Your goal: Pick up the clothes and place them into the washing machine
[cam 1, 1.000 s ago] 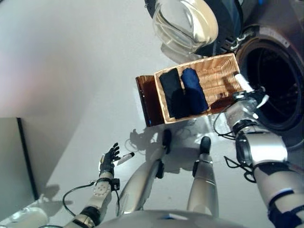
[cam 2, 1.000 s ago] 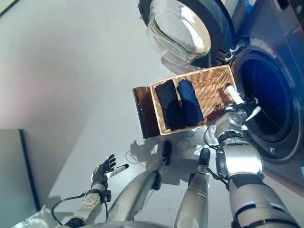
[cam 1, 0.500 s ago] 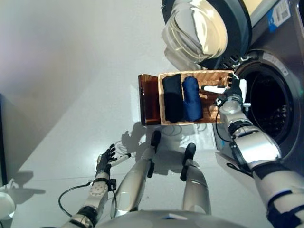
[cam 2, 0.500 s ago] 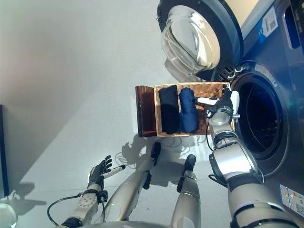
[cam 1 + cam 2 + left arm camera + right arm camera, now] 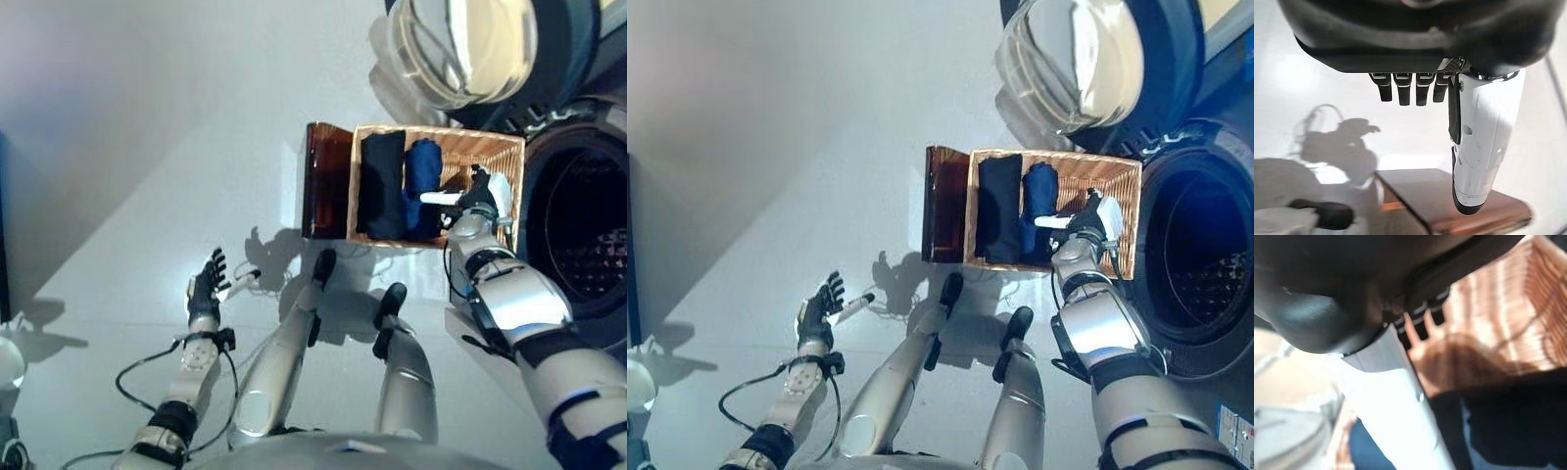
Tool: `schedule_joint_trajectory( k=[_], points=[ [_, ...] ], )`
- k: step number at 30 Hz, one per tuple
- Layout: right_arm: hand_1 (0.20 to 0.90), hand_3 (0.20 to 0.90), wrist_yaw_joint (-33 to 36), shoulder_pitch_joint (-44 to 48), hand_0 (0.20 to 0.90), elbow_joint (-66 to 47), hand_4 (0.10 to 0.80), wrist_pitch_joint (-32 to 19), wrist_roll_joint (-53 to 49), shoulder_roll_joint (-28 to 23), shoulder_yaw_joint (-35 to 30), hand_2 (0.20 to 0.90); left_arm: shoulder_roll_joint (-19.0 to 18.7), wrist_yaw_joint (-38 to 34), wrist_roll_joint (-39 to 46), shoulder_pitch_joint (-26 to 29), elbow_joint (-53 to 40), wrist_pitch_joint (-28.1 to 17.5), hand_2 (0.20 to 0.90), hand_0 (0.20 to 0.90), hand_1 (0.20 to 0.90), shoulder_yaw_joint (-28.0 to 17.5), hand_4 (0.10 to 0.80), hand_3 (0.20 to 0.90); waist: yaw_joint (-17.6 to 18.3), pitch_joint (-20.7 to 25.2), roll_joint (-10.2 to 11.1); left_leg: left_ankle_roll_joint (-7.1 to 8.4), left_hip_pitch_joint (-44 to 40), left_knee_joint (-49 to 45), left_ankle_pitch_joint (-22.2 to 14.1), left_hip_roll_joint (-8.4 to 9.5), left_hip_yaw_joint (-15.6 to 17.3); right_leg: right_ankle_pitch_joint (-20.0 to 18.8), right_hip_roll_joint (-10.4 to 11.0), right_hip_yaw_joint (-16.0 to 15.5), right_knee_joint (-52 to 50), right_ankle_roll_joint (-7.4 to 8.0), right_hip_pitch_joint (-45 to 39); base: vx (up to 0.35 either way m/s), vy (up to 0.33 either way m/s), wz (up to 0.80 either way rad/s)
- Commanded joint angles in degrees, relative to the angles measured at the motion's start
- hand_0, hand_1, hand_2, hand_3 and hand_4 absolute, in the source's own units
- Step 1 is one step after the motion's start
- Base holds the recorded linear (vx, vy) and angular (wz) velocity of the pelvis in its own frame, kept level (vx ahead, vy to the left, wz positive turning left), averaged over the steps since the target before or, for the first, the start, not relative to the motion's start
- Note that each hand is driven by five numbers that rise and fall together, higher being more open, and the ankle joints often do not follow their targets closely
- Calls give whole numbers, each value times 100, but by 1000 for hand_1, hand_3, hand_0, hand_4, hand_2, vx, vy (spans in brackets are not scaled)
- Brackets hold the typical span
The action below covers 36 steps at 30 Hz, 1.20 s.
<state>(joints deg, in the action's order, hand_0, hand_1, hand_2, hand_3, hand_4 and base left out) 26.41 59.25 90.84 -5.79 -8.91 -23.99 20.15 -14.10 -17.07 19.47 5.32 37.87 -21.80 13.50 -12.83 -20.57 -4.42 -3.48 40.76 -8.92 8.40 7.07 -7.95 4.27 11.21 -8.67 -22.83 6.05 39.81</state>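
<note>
The right robot hand (image 5: 1087,217) is hovering, fingers relaxed apart, inside the rectangular woven wicker basket (image 5: 1117,171), just beside the folded dark blue cloth (image 5: 1038,191) and black cloth (image 5: 998,206). The left robot hand (image 5: 818,305), open, is hanging well apart.

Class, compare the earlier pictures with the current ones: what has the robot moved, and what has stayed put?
The right robot hand has moved from the basket's edge nearest the washer to beside the blue garment, holding nothing. The camera also shifted. The black garment and blue garment stay folded side by side in the wicker basket; the washing machine door stays open; the left robot hand stays open, low and idle.
</note>
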Motion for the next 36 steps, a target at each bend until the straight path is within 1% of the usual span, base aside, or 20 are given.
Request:
schedule_joint_trajectory(
  k=[1,3,4,5,6,11,12,13,15,17,18,19,20,21,25,28,29,32,34,36],
  points=[
    [900,900,366,418,900,-130,800,-65,19,-459,243,900,-176,-320,4,79,-416,-451,900,900,900,-445,800,900,-196,-3,-52,404,360,-1046,-960,27,335,-101,-46,142,195,-300,-250,139,-4,22],
    [900,900,381,482,900,-126,800,-44,49,-464,280,900,-165,-340,-4,93,-522,-459,900,900,900,-454,800,900,-208,-29,-45,408,381,-1026,-954,28,331,-102,-40,139,208,-299,-236,21,25,15],
    [900,900,410,541,900,-103,800,-17,59,-449,293,900,-149,-360,-11,97,-580,-458,900,900,900,-444,800,900,-226,-84,-72,389,477,-1010,-740,32,380,-282,-24,69,246,-336,-167,-92,48,10],
    [900,900,443,569,900,-89,800,1,91,-428,304,900,-143,-374,-7,108,-596,-461,900,900,900,-431,800,900,-229,-102,-70,391,486,-994,-734,26,375,-282,-30,70,258,-332,-158,17,10,12],
    [900,900,449,597,900,-43,800,38,136,-427,334,900,-137,-384,-27,92,-594,-447,900,900,900,-414,800,900,-224,-85,-42,413,439,-1024,-944,39,346,-93,-28,137,212,-300,-193,128,-8,7],
    [900,900,644,844,900,193,800,244,357,-459,425,900,-95,-465,-107,117,-351,-340,900,900,900,-251,800,900,-288,-110,-110,409,555,-1048,-936,100,352,-65,18,119,95,-304,-79,24,-2,1],
    [851,851,706,851,851,224,765,278,408,-487,426,851,-86,-482,-130,124,-297,-322,900,900,900,-210,800,900,-304,-109,-138,406,576,-1050,-933,119,347,-59,28,112,70,-307,-46,0,0,0],
    [634,634,753,834,634,251,610,317,443,-500,408,634,-72,-503,-152,136,-260,-312,900,900,900,-167,800,900,-318,-108,-165,406,581,-1037,-925,131,337,-49,34,116,53,-309,-31,0,0,0],
    [543,543,850,787,543,313,545,402,583,-485,415,543,-67,-561,-232,114,-303,-285,900,900,900,-91,800,900,-338,-129,-227,402,601,-1021,-910,144,345,-38,58,119,42,-308,-22,9,25,3],
    [414,414,875,757,414,303,453,457,723,-495,438,414,-78,-600,-290,84,-340,-276,900,900,900,-69,800,900,-366,-140,-273,398,599,-1006,-901,159,347,-32,64,125,32,-307,-14,0,0,0],
    [389,389,891,749,389,295,435,480,782,-489,454,389,-85,-631,-312,84,-327,-276,900,900,900,-68,800,900,-369,-157,-302,395,599,-1004,-897,165,343,-30,66,136,21,-313,-3,0,0,0],
    [302,302,908,727,302,284,373,493,838,-485,470,302,-87,-654,-328,94,-312,-276,900,900,900,-61,800,900,-379,-163,-326,391,608,-999,-891,174,346,-33,72,132,8,-316,19,0,0,0],
    [269,269,907,704,269,286,349,503,867,-476,471,269,-88,-672,-339,86,-341,-277,900,900,900,-48,800,900,-384,-162,-353,390,620,-995,-884,180,341,-35,77,141,1,-314,39,0,0,0],
    [249,249,901,670,249,269,335,495,869,-473,460,249,-82,-679,-351,76,-342,-283,900,900,900,-40,800,900,-387,-159,-370,389,624,-986,-879,184,336,-35,81,145,2,-311,46,0,0,0],
    [291,291,913,574,291,205,365,491,920,-438,443,291,-75,-705,-364,59,-353,-311,900,900,900,-1,800,900,-389,-155,-438,387,624,-953,-857,192,350,-44,93,168,3,-303,75,0,0,0],
    [428,428,922,481,428,201,463,508,979,-395,414,428,-42,-689,-369,25,-262,-319,900,900,900,50,800,900,-385,-139,-491,375,623,-958,-845,206,381,-56,100,191,-28,-299,94,0,0,0],
    [425,425,915,460,425,210,461,518,998,-386,402,425,-41,-681,-380,20,-237,-307,900,900,900,73,800,900,-387,-124,-506,374,617,-951,-841,210,380,-55,100,197,-27,-300,96,0,0,0],
    [345,345,896,329,345,210,404,508,963,-402,309,345,-14,-630,-389,-47,-211,-290,900,900,900,127,800,900,-399,-65,-550,361,559,-897,-832,216,380,-53,106,221,-18,-303,78,11,-2,0],
    [200,200,908,260,200,213,300,489,869,-464,171,200,-15,-586,-400,-108,-143,-283,900,900,900,161,800,900,-398,-12,-577,364,492,-848,-822,211,384,-54,110,226,27,-298,19,17,-2,-1],
    [200,200,931,147,200,233,300,471,829,-588,83,200,-19,-546,-423,-211,-130,-263,900,900,900,179,800,900,-395,56,-595,361,397,-796,-827,206,388,-68,107,242,96,-288,-56,29,4,-4]
  ],
)
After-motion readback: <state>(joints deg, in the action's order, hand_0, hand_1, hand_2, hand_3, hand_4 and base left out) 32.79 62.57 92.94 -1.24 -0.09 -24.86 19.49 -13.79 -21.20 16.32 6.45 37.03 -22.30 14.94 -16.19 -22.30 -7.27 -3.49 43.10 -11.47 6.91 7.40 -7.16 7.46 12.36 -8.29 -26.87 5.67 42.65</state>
